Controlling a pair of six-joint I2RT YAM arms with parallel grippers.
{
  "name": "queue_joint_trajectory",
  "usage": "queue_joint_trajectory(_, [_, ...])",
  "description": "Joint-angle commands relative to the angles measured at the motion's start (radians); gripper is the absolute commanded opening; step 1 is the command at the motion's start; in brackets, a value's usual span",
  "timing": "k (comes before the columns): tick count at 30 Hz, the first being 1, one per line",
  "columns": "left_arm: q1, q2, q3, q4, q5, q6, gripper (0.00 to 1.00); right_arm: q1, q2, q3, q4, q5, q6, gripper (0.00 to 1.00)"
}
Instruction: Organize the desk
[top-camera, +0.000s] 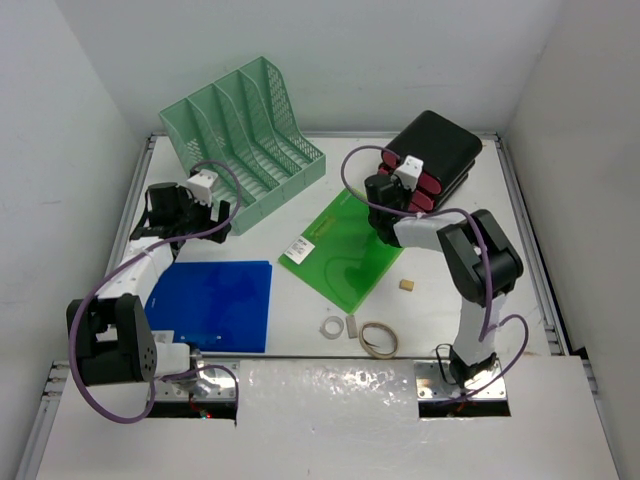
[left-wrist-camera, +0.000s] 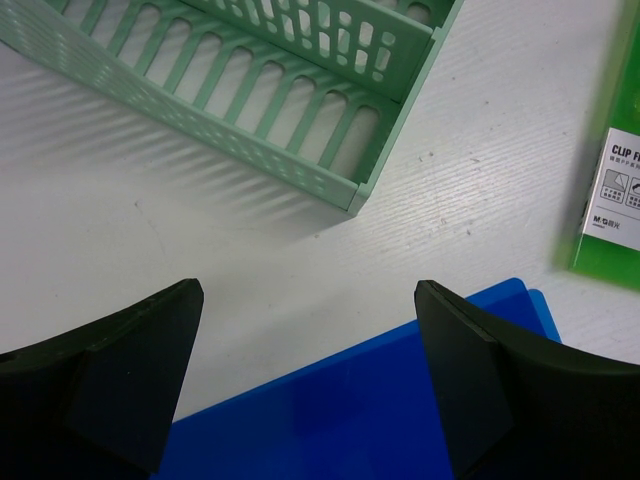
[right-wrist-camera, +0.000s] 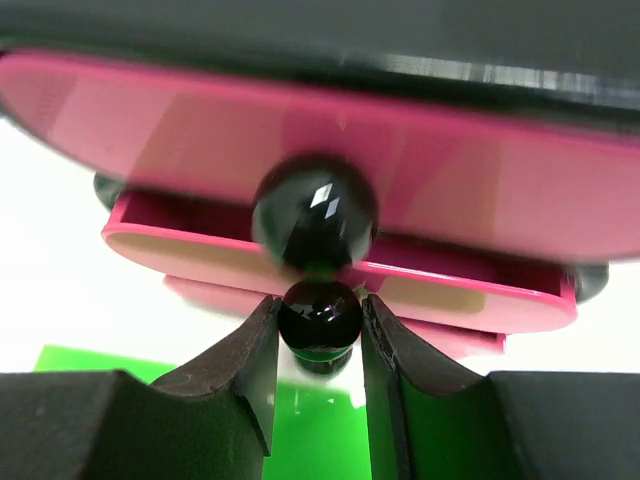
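Note:
On the white desk (top-camera: 500, 260), a black drawer unit (top-camera: 435, 150) with pink drawers stands at the back right. My right gripper (top-camera: 385, 188) is at its front. In the right wrist view, the gripper (right-wrist-camera: 320, 312) has both fingers closed against a round black drawer knob (right-wrist-camera: 320, 318), with a pink drawer (right-wrist-camera: 200, 245) slightly out above it and a second knob (right-wrist-camera: 315, 210) higher up. My left gripper (top-camera: 215, 213) hovers open over the far edge of a blue folder (top-camera: 215, 300). In the left wrist view, the left gripper (left-wrist-camera: 308, 290) has nothing between its fingers.
A mint-green mesh file rack (top-camera: 245, 140) stands at the back left. A green clip folder (top-camera: 345, 250) lies in the middle. Near the front lie a tape ring (top-camera: 331, 327), a small white block (top-camera: 352, 326), a rubber band (top-camera: 378, 338) and a tan cube (top-camera: 407, 285).

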Motion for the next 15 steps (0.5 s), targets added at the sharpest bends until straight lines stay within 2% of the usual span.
queue_joint_trajectory(1, [-0.002,-0.012,0.040,0.019,0.014,0.004,0.86,0.050,-0.079,-0.059,0.025,0.029,0.032,0.00])
queue_joint_trajectory(8, [0.000,-0.023,0.040,0.014,0.012,0.004,0.86,0.161,-0.116,-0.155,0.082,0.063,0.027,0.00])
queue_joint_trajectory(13, [-0.002,-0.026,0.042,0.013,0.012,0.004,0.86,0.185,-0.139,-0.207,0.069,0.055,0.070,0.00])
queue_joint_trajectory(14, [-0.002,-0.028,0.042,0.014,0.014,0.003,0.86,0.187,-0.143,-0.210,0.048,0.055,0.075,0.01])
queue_joint_trajectory(15, [0.000,-0.028,0.040,0.013,0.015,0.002,0.86,0.190,-0.152,-0.216,0.051,0.051,0.075,0.09])
